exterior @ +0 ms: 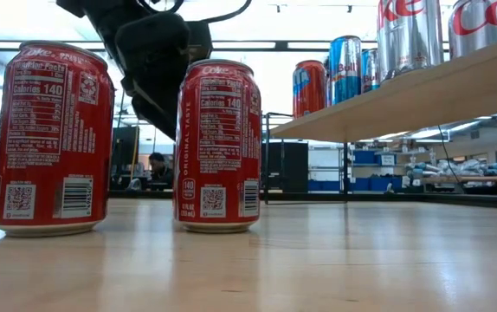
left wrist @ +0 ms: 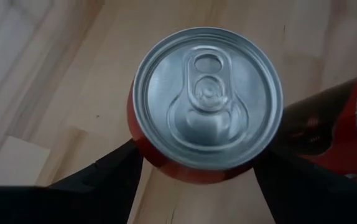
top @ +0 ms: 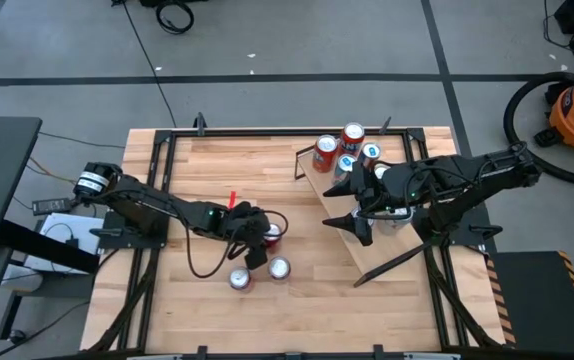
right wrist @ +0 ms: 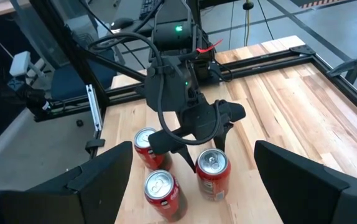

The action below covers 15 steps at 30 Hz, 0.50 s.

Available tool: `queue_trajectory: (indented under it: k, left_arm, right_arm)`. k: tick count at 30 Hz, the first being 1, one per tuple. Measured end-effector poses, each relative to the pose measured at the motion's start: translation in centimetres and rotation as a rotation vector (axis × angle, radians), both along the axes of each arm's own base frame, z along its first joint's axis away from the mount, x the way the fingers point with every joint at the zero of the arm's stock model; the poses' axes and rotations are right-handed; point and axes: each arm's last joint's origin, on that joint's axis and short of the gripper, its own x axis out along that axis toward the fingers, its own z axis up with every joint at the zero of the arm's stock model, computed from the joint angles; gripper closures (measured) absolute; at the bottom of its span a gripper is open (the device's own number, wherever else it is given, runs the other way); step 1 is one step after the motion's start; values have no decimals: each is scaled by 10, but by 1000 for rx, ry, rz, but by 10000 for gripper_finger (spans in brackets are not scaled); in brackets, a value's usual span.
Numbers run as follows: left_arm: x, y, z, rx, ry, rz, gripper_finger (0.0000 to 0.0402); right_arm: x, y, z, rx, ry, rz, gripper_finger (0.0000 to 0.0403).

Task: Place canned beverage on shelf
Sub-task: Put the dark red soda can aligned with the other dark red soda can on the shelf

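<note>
I had the left gripper [top: 254, 240] straddling the red aluminium cola can [left wrist: 207, 102], fingers closed on it, at five o'clock mid-table. The right gripper [top: 352, 207] waited open over the sloped light-wood shelf [top: 382, 247].

From above, the left arm's dark claw [top: 257, 238] covers most of a red aluminium soda can [top: 273, 234]. In the low view the picture's top edge cuts off the silver cans [exterior: 411, 33] on the sloped light wood shelf [exterior: 422, 87]. The left wrist view shows that red can's top, its label hidden.
</note>
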Motion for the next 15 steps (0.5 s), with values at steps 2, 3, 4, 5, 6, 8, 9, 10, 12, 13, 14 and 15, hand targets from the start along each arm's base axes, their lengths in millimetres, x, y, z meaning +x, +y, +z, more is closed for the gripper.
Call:
queue_trajectory:
  k: [2,3,4,5,6,8,9,10,12,13,14,15]
  left_arm:
    - [1,0,1,-3,-18,1,111]
    - [2,0,2,-5,-26,1,112]
    - [2,-1,2,-6,-31,1,113]
    - [2,0,2,-5,-32,2,114]
    - [2,0,2,-4,-31,2,114]
    - [2,0,1,-4,-22,3,114]
    - [1,0,1,-7,-13,1,114]
    - [0,0,1,-12,-1,-2,114]
    - [-2,0,0,-18,27,-7,114]
    - [-3,0,-1,-19,34,-8,114]
    - [-3,0,-1,-19,39,-10,114]
    - [-4,-1,-1,-20,45,-14,114]
  right_arm:
    - [0,0,0,-1,3,0,56]
    - [0,0,-1,-2,6,0,56]
    - [0,0,-1,-3,9,0,56]
    - [-1,0,-1,-4,13,0,56]
    - [-1,0,-1,-4,16,0,56]
    - [-1,0,-2,-4,20,-1,56]
    - [-1,0,-2,-4,20,-1,56]
    - [-1,0,-2,-4,20,-1,56]
    - [-1,0,-2,-4,20,-1,56]
    - [-1,0,-2,-4,20,-1,56]
    - [-1,0,-2,-4,20,-1,56]
    - [-1,0,-2,-4,21,-1,56]
